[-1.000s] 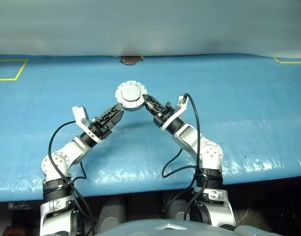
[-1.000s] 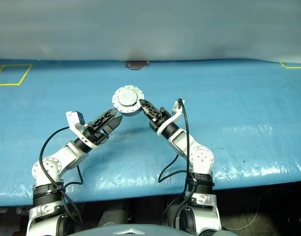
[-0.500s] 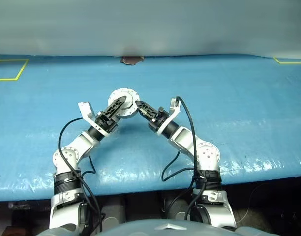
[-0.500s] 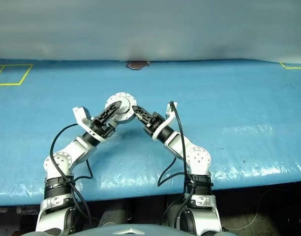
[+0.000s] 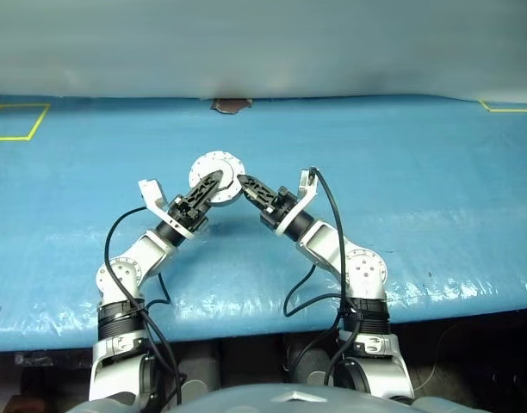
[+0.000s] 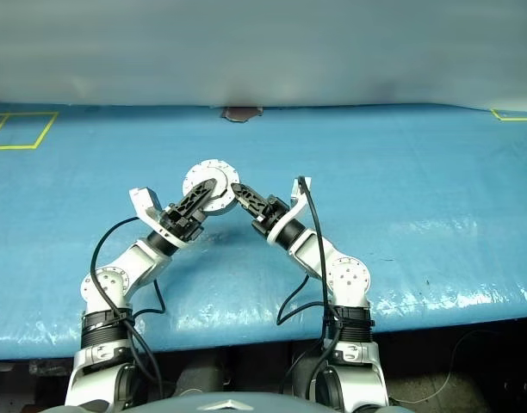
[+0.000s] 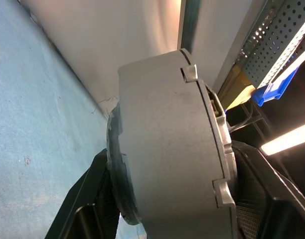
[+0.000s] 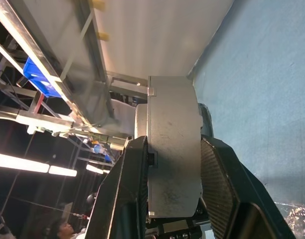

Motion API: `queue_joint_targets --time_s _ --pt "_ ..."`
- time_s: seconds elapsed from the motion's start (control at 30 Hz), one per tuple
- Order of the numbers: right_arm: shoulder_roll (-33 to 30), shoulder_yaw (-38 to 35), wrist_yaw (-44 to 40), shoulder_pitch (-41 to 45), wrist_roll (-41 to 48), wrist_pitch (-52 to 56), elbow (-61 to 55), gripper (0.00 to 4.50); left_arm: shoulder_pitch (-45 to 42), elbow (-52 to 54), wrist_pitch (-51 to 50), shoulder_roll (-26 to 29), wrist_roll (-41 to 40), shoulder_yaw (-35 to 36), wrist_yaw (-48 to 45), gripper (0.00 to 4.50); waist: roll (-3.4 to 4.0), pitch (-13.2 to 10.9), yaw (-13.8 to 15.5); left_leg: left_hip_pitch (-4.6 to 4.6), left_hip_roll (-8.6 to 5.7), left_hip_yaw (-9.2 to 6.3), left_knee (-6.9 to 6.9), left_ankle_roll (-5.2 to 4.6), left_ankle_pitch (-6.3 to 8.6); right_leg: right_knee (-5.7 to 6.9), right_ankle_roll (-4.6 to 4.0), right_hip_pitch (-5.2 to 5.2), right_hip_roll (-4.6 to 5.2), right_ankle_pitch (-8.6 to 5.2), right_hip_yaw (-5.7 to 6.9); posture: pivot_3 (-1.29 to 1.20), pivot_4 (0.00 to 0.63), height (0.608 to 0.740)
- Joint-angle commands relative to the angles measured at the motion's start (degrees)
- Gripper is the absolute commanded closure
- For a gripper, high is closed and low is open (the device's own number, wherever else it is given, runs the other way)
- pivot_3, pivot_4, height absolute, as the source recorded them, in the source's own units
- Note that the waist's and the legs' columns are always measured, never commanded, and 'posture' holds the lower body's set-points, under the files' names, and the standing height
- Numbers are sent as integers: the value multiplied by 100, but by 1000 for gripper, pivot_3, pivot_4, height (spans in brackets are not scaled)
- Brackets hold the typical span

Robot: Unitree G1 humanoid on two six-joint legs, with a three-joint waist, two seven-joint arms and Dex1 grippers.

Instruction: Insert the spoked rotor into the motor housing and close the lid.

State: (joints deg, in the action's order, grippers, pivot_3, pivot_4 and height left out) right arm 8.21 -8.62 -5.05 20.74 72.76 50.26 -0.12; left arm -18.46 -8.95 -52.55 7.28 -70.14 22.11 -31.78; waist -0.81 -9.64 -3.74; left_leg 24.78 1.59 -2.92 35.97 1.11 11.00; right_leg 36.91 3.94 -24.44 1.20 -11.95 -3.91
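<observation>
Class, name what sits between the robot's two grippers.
The round grey motor housing, lid closed, sits between the left gripper and right gripper, seen in both eye views.

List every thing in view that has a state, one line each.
motor housing: closed, plain grey lid face up, held off the blue table between both hands.
right hand: shut on the motor housing's rim.
left hand: fingers either side of the motor housing; grip not certain.

Silver-white jointed arms carry looping black cables and black two-fingered end effectors with white wrist brackets.
</observation>
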Motion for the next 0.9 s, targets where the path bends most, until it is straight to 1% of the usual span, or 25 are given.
queue_joint_targets --time_s 0.03,0.07,0.13,0.17,0.23,0.3,0.37,0.5,0.7,0.8,0.9 --pt "91 198 -305 -44 -157 -188 -472 3334 -59 43 25 30 -25 53 46 1785 0 0 0 0 0 0 0 0 0 0 0 0 0 0 0 0 150 740" --pt "70 234 -383 -60 -237 -220 -490 3334 -67 35 39 25 -21 48 53 1785 0 0 0 0 0 0 0 0 0 0 0 0 0 0 0 0 150 740" --pt "21 298 -560 -100 -386 -300 -527 2598 -90 19 94 3 17 43 80 1785 0 0 1 0 0 0 0 0 0 0 1 0 0 1 0 0 150 740" --pt "7 323 -623 -114 -452 -347 -549 2345 -97 21 155 -8 66 40 96 1785 0 0 2 -1 -1 0 0 0 0 0 2 1 0 1 0 0 150 740" --pt "2 354 -671 -131 -564 -431 -572 1695 -104 19 225 -29 120 49 122 1785 0 0 3 -1 -1 0 1 0 0 0 2 1 0 1 0 0 150 740" --pt "25 385 -513 -139 -1015 -779 -594 1053 -121 -26 297 -85 134 108 220 1785 0 0 0 -2 -1 0 2 0 0 0 2 2 0 1 0 0 150 740" --pt "66 361 -456 -140 -1277 -1037 -553 1053 -123 -47 380 -121 179 133 276 1785 0 0 4 -3 -1 0 3 0 0 1 2 2 0 1 0 0 150 740" --pt "112 269 -309 -172 -1398 -1220 -466 1053 -87 -25 621 -193 203 265 399 1785 -1 0 10 0 -1 0 3 1 0 0 2 1 1 1 0 0 150 740" --pt "119 127 -203 -303 -1561 -1524 -450 1053 -260 -264 1920 -313 413 1079 1176 1785 -1 1 1 -4 1 0 1 0 0 2 0 1 -2 2 -1 0 150 740" --pt "148 95 -254 -385 -1492 -1562 -598 1053 -449 -553 2728 -227 957 1276 1692 1785 -2 1 21 -5 2 -1 2 0 0 3 -1 2 -5 3 -1 0 150 740" --pt "166 121 -281 -391 -1493 -1590 -664 1053 -613 -911 3107 -100 1519 1215 2124 1785 -5 2 72 -2 -1 -2 4 1 -1 0 3 5 -3 6 -1 0 150 740"
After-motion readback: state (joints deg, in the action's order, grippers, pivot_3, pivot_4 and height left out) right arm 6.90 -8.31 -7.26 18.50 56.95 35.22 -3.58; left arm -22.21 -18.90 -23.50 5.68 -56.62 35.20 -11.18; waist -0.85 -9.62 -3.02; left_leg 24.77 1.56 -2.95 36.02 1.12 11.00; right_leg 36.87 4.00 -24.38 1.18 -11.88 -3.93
